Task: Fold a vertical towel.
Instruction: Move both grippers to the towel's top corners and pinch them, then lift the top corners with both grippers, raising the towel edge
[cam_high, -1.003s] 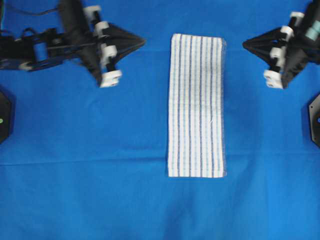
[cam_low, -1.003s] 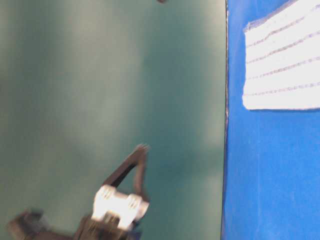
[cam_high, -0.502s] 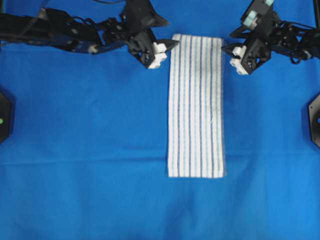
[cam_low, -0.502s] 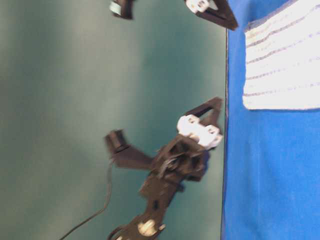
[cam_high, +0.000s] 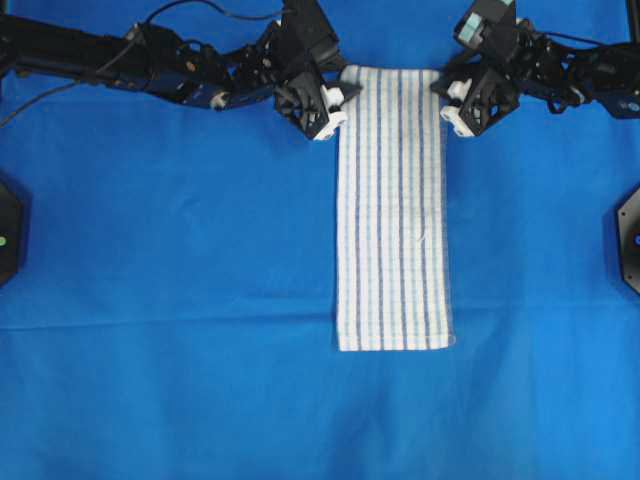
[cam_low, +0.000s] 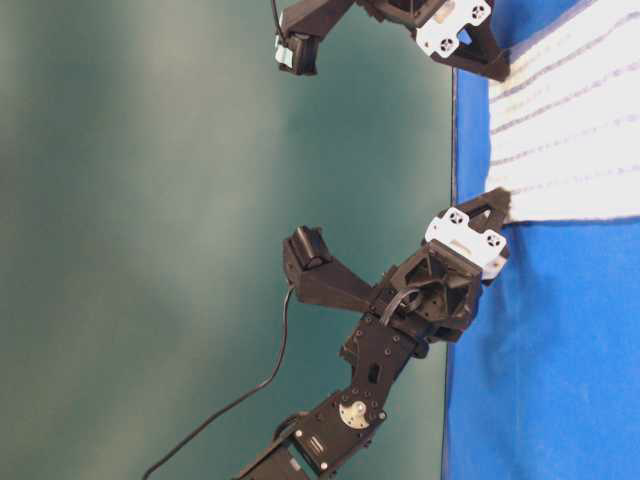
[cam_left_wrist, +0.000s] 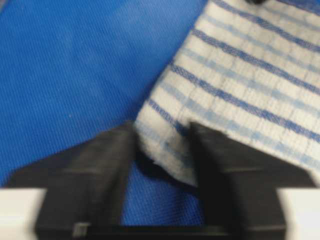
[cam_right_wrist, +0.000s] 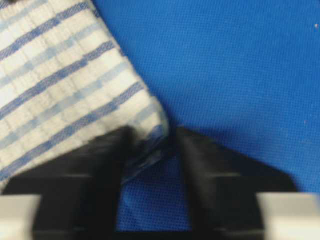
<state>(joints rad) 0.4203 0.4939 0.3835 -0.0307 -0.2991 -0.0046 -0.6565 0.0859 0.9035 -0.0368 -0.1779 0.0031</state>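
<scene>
The towel (cam_high: 392, 200), white with thin blue and grey lengthwise stripes, lies flat and lengthwise on the blue cloth (cam_high: 180, 300). My left gripper (cam_high: 340, 88) is down at its far left corner. In the left wrist view that corner (cam_left_wrist: 165, 145) sits slightly raised between the two black fingers (cam_left_wrist: 105, 165), which still stand apart. My right gripper (cam_high: 442, 92) is at the far right corner. There the corner (cam_right_wrist: 150, 132) lies against one finger (cam_right_wrist: 105, 155), with a gap to the other. Both wrist views are blurred.
Two black round mounts sit at the cloth's left (cam_high: 8, 230) and right (cam_high: 630, 235) edges. The table-level view shows the table's far edge (cam_low: 452, 150) against a green wall (cam_low: 150, 200), with both arms reaching over it.
Both arms have come inward from beside the towel onto its far corners. Their jaws, wide apart half a second ago, have narrowed around the corners.
</scene>
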